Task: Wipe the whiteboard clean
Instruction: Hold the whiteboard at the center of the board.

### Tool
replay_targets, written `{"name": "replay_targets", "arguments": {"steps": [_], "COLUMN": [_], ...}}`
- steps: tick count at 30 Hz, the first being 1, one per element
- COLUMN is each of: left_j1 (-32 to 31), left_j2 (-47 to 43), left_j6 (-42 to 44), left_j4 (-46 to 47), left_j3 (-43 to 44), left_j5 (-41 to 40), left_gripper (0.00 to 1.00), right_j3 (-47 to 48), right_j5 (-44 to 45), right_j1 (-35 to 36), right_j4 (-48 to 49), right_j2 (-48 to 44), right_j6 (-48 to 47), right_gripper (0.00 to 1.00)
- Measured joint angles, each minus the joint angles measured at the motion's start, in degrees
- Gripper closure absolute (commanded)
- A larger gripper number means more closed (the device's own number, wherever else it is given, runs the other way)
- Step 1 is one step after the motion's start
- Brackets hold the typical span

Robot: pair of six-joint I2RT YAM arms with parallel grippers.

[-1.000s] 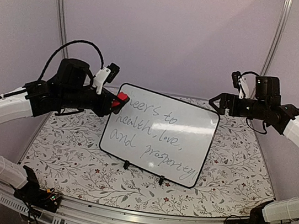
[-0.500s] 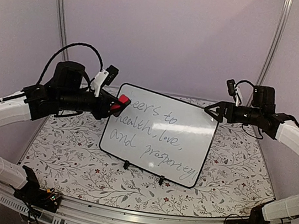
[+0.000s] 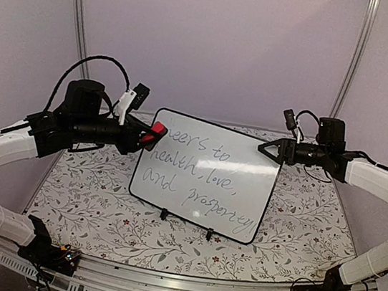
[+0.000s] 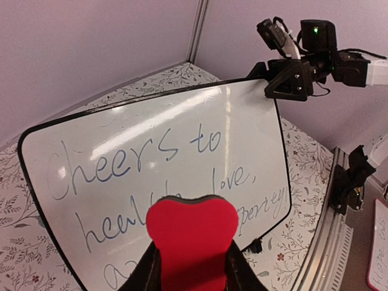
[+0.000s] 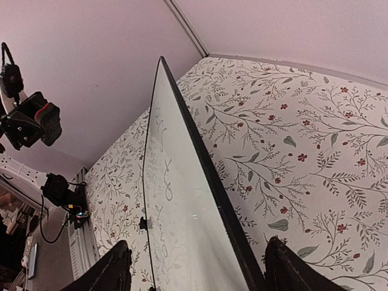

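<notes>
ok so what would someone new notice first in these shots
The whiteboard stands mid-table on the floral tablecloth, covered in cursive handwriting that reads "Cheers to health, love, and prosperity!". At its upper left corner the left gripper clamps a red eraser. At the upper right corner the right gripper has its open jaws either side of the board's rim.

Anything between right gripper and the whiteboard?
No. Right wrist view: the whiteboard rim runs straight between the spread fingers of the right gripper, nothing else in the gap.
</notes>
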Motion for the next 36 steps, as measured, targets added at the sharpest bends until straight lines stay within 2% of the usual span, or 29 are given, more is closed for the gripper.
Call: {"name": "replay_targets", "arguments": {"steps": [4,8,13,17,20,36], "left_j1": [0.5,1.4,2.51,2.82,3.1,4.74], "left_j2": [0.02,0.02,0.02,0.02,0.02,0.44], "left_j6": [-0.02,-0.22,-0.66,-0.85,-1.01,-2.1], "left_j4": [0.13,0.7,1.03,1.2,1.25,2.08], "left_j3": [-0.04,-0.04,-0.09,-0.2,-0.26,-0.28], "left_j5": [0.68,1.51,2.56,2.99,3.32,2.71], "left_gripper": [0.76,0.76,0.76,0.76,0.76,0.76], "right_j3": [-0.09,-1.18,-3.21,-5.35,-7.32,-17.4], "right_j5": [-3.13,-5.11,-6.75,-7.52,-8.83,-4.07], "right_j1": [-0.09,-0.2,-0.42,-0.46,-0.48,0.07], "right_j4": [3.23,5.55,7.21,8.66,9.25,9.09], "right_j2": [0.5,0.76,0.76,0.39,-0.94,-15.63], "right_j6": [0.85,1.88,3.19,4.57,7.21,15.13], "right_gripper": [0.4,0.62,0.73,0.93,1.0,1.0]}}
